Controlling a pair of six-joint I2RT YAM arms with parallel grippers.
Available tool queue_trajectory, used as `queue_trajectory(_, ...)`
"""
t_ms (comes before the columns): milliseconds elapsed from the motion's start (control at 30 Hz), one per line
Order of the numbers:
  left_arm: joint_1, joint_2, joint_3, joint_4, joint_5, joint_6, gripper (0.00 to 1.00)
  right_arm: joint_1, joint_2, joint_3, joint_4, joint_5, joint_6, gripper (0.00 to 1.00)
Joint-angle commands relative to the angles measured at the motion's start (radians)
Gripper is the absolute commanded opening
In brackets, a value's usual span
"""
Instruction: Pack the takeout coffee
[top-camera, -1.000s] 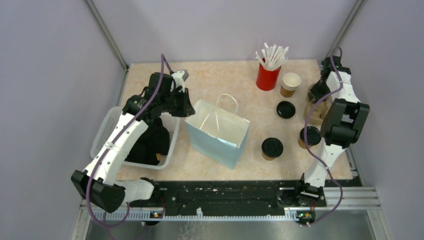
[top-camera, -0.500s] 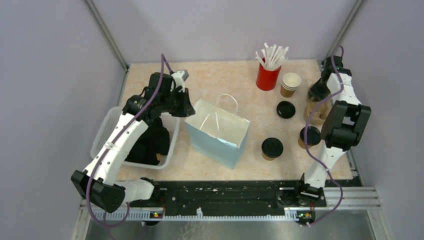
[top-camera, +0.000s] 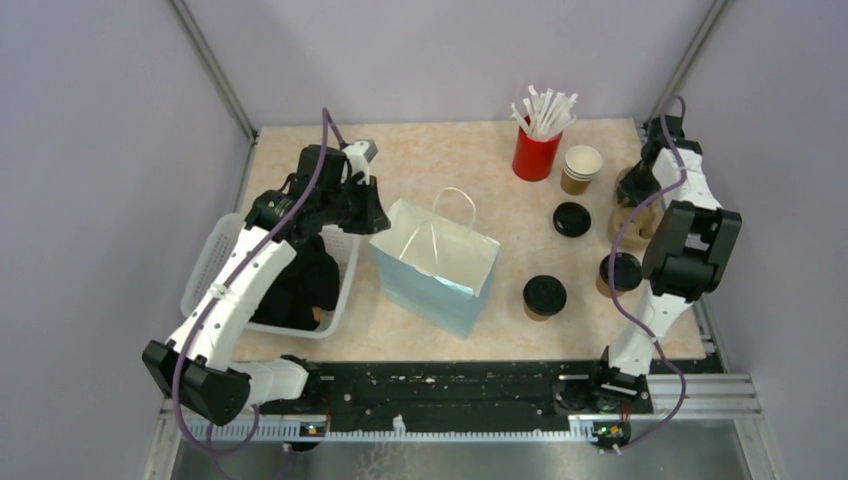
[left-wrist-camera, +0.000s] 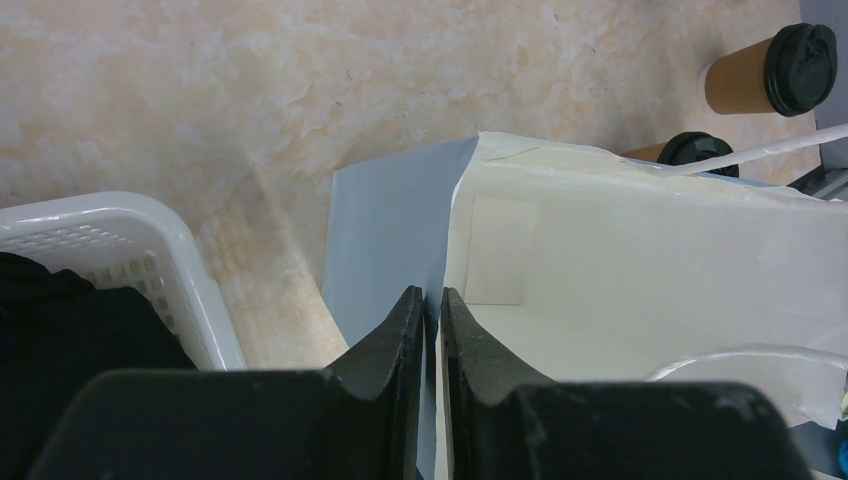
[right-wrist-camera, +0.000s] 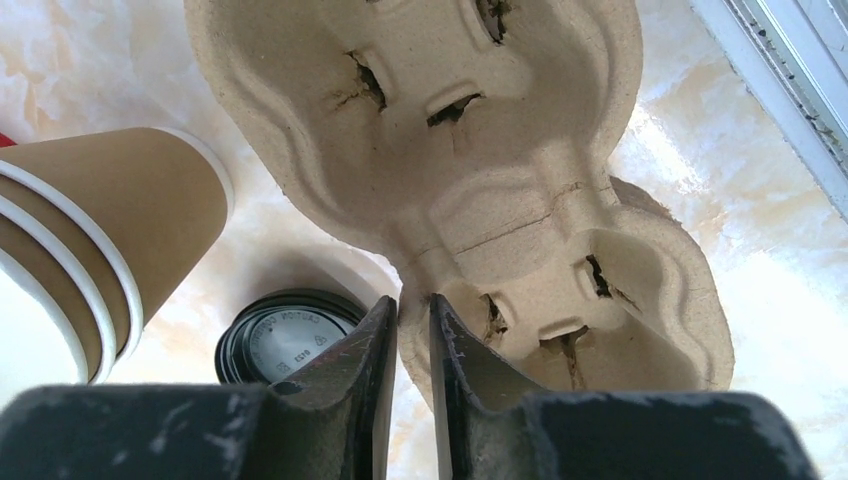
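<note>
We see a red cup (top-camera: 536, 155) of white straws (top-camera: 545, 108) at the bench's (top-camera: 440, 160) far edge. A white basket (top-camera: 215, 262) of black cloth (top-camera: 305, 285) sits at left, an open pale blue bag (top-camera: 440, 270) beside it, and a pulp cup carrier (right-wrist-camera: 470, 150) at right.

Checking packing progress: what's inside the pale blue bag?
The pale blue bag shows only its white inner walls, with nothing packed in view. Its bottom is out of sight.

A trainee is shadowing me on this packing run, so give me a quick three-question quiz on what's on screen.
1. True or false: the left gripper pinches the bag by its rim.
2. The right gripper clamps: A a lid, B the carrier, C a straw?
3. How many lidded cups stand on the table?
Key: 1 true; 2 B; 3 two.
</note>
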Motion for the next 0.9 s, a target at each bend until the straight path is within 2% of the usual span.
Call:
queue_trajectory(0,-0.002,-0.002,0.032,0.021,-0.003,0.020,0.18,-0.013,-0.017,0.009,0.016,0.010,0.006,0.17)
queue_trajectory(133,-0.002,-0.003,0.033,0.021,-0.006,0.020,0.18,-0.013,-0.023,0.005,0.018,0.015,0.003,0.09)
queue_trajectory(233,-0.002,-0.001,0.033,0.023,-0.005,0.020,0.18,-0.016,-0.022,0.003,0.018,0.008,0.007,0.00)
queue_trajectory(567,-0.002,-0.001,0.028,0.025,-0.003,0.017,0.18,-0.027,-0.117,0.016,-0.007,0.018,0.074,0.00)
queue_trajectory(867,-0.002,-0.004,0.021,0.029,0.007,0.019,0.18,-0.029,-0.228,-0.066,0.098,0.036,0.088,0.00)
